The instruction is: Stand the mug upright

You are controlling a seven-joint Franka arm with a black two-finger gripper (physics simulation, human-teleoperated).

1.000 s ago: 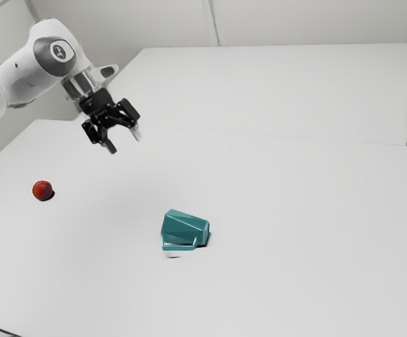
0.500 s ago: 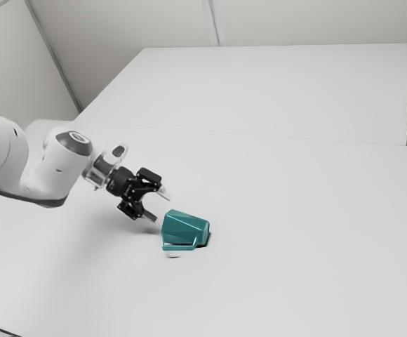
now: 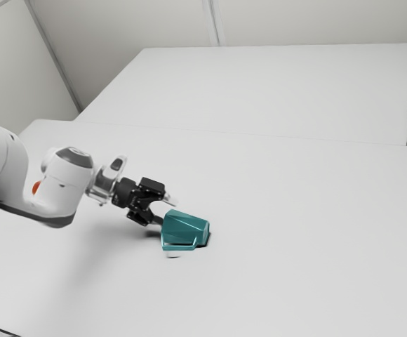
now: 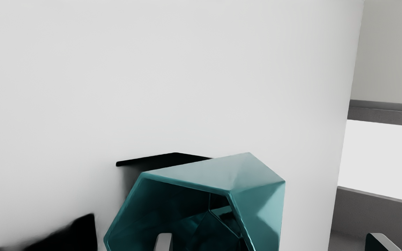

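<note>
The teal faceted mug (image 3: pixel 185 228) lies on its side on the table, its mouth toward my gripper and its handle on the side nearer the exterior camera. My gripper (image 3: pixel 166 211) is low beside the mouth, fingers spread wide. In the wrist view the mug (image 4: pixel 257 202) shows its open end, and the gripper (image 4: pixel 272 241) is open across one wall: one fingertip (image 4: pixel 163 242) overlaps the mouth, the other (image 4: pixel 379 242) stands outside the mug. Whether either touches it, I cannot tell.
An orange-red ball (image 3: pixel 36 187) is partly hidden behind the arm at the exterior view's left. The white table (image 3: pixel 295 246) extends around the mug, with a raised white surface (image 3: pixel 274 91) behind it. In the wrist view the table's edge runs beyond the mug.
My gripper came down from high at the exterior view's upper left to the mug's mouth, closing the last small gap over the latest half second. The mug has stayed put.
</note>
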